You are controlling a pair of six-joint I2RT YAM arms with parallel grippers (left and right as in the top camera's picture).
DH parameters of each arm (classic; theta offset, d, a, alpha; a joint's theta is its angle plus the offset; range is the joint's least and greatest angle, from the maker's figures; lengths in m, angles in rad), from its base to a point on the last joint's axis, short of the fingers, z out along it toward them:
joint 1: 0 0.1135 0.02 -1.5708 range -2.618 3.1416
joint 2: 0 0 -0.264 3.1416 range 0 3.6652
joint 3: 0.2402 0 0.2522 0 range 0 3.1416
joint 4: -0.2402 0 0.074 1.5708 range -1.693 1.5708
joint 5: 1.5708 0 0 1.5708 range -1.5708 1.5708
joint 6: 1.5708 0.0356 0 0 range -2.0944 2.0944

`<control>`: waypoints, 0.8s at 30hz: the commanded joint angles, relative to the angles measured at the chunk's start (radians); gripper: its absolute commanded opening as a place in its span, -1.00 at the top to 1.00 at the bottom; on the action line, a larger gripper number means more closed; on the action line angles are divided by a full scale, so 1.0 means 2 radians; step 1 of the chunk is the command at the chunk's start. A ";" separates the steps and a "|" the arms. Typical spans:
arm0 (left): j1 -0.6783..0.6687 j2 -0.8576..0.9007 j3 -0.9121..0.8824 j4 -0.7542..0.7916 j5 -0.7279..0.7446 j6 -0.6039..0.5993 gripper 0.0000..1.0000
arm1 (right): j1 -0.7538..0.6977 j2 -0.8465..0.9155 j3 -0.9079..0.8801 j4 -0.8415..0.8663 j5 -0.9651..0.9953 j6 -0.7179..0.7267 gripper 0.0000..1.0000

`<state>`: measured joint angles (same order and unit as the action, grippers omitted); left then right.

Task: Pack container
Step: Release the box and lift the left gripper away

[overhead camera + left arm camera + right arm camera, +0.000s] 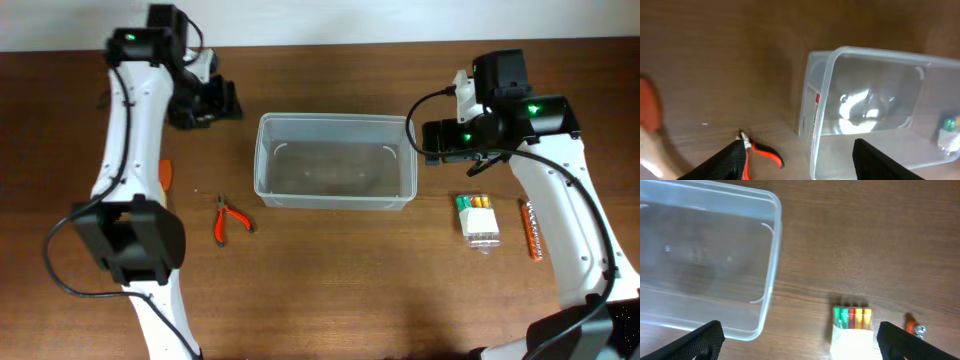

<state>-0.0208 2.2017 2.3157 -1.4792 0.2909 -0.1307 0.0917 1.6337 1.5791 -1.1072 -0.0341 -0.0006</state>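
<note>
Container (335, 118) is sitting at table centre, long side running 9 to 3 o'clock, mouth up, nothing lying in it.

Looks: clear, colourless plastic tub with rounded corners and a rolled rim. Wood grain is showing through the floor, and light is glaring off the inside. A small white and red label (812, 107) is showing on the short end wall in the left wrist view.

Handling, as a judgement: it is likely light, thin-walled and slick, flexing if pinched mid-wall and sliding on the wood if nudged. The best hold is looking like the rim at a short end, one finger inside and one outside, near a corner where it is stiffest.

Left gripper (205, 100) is hanging at the tub's 10 o'clock, fingers part open and carrying nothing. Right gripper (432, 140) is hovering just off the rim at 3 o'clock, spread wide and likewise empty-handed.

Loose items are lying outside: red-handled pliers (229, 218) at 8 o'clock, battery pack (478, 217) at 4 o'clock.
</note>
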 commanded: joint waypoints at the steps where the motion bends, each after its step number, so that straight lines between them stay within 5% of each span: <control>1: 0.012 -0.002 0.064 -0.017 -0.026 0.009 -0.41 | 0.003 0.005 -0.022 0.000 0.029 0.001 -0.97; 17: 0.019 -0.002 0.101 -0.026 -0.079 0.010 -0.54 | -0.031 0.006 -0.169 0.013 0.109 0.033 -0.97; 19: 0.019 -0.002 0.101 -0.026 -0.079 0.010 -0.62 | -0.048 0.006 -0.172 0.015 0.109 0.032 -0.97; 21: 0.019 -0.002 0.101 -0.026 -0.079 0.010 -0.99 | -0.070 0.006 -0.172 0.016 0.101 0.030 -0.97; 24: 0.019 -0.002 0.101 -0.026 -0.079 0.010 -0.99 | -0.100 0.006 -0.172 0.017 0.064 -0.011 -0.97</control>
<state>0.0120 2.2017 2.5008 -1.5272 0.1440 -0.1196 -0.0463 1.6424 1.2430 -1.0760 0.1482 0.0444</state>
